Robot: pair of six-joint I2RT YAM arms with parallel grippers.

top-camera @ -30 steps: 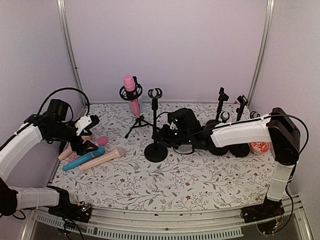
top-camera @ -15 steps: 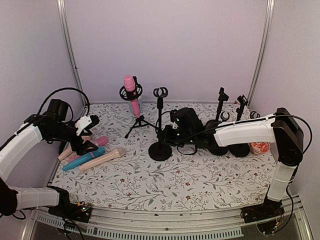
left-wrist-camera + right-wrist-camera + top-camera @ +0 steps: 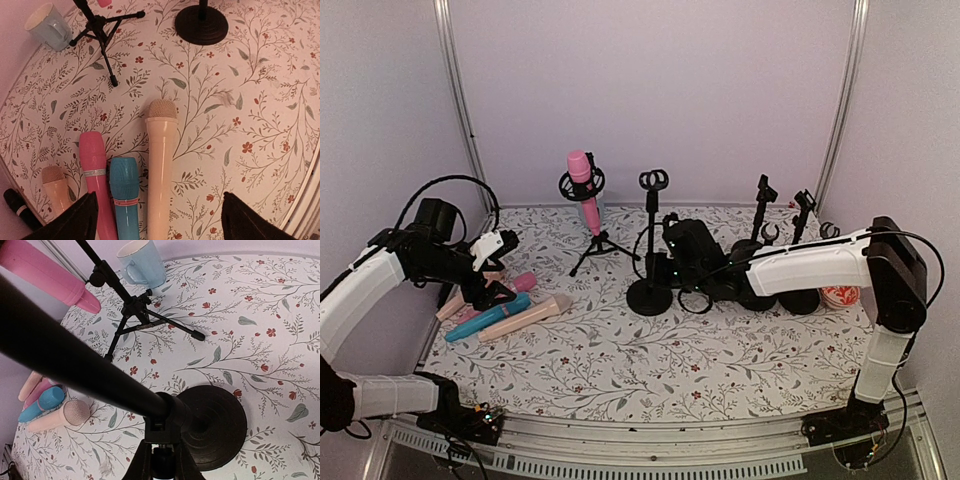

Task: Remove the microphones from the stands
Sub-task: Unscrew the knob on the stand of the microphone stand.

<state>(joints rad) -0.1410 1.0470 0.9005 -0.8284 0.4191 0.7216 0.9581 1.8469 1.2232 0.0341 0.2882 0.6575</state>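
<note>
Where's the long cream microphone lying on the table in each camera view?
Top external: the long cream microphone lies flat, left of centre.
Left wrist: centre, head up.
Right wrist: bottom-left corner.
Shared landmark: black round-based stand.

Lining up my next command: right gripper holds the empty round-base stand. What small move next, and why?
Probably open the right gripper and release the empty stand: it stands upright on its base. The pink mic sits in the tripod stand, so that needs a free gripper; the left gripper hovers open over the loose mics.
</note>
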